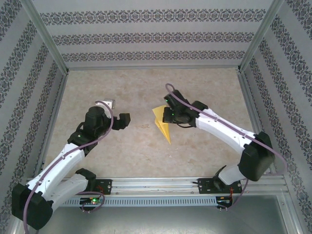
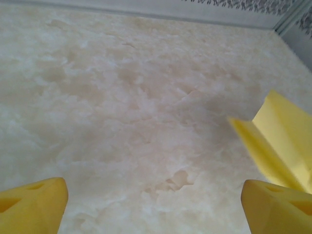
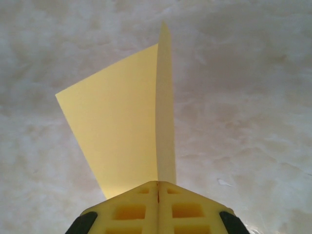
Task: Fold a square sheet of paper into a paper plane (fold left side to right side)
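Note:
The pale-yellow sheet of paper (image 1: 161,125) is folded into a narrow, pointed paper plane shape just right of the table's middle. My right gripper (image 1: 168,115) is shut on it. In the right wrist view the closed fingertips (image 3: 157,187) pinch the centre crease, and the paper (image 3: 122,131) stands up with a wide flap spread to the left. My left gripper (image 1: 125,121) hovers open to the left of the paper, apart from it. Its yellow fingers (image 2: 31,207) stand wide over bare table, and the paper (image 2: 285,139) rises at the right edge of the left wrist view.
The marbled beige table (image 1: 146,87) is boxed in by patterned walls with metal posts (image 1: 48,39). A metal rail (image 1: 156,185) carrying both arm bases runs along the near edge.

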Controlling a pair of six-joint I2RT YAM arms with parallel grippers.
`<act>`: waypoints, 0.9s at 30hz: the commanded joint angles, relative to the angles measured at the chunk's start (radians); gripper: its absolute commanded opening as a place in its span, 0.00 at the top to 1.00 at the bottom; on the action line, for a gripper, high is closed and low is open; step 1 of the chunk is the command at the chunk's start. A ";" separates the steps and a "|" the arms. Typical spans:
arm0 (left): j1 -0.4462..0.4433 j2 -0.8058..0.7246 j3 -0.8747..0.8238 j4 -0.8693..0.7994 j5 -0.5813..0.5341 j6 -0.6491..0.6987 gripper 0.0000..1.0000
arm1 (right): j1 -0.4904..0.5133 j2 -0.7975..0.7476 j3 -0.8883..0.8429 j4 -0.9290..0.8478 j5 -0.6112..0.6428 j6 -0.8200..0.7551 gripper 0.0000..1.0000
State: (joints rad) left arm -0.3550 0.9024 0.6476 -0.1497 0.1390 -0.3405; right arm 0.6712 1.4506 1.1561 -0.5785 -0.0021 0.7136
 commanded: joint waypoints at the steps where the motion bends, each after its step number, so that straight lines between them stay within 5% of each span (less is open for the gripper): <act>1: 0.066 0.009 0.015 0.020 0.189 -0.161 0.08 | -0.090 -0.048 -0.132 0.326 -0.351 -0.052 1.00; 8: 0.154 0.096 0.017 0.050 0.329 -0.272 0.11 | -0.213 -0.056 -0.339 0.679 -0.584 0.037 1.00; 16: 0.165 0.173 0.026 0.099 0.401 -0.293 0.32 | -0.224 0.066 -0.502 1.160 -0.629 0.163 1.00; 27: 0.164 0.200 0.014 0.089 0.402 -0.278 0.46 | -0.147 0.339 -0.434 1.272 -0.606 0.190 1.00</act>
State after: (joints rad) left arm -0.2008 1.0988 0.6476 -0.0757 0.5240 -0.6296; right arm 0.5102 1.7542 0.6853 0.5945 -0.5964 0.8814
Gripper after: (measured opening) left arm 0.539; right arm 0.043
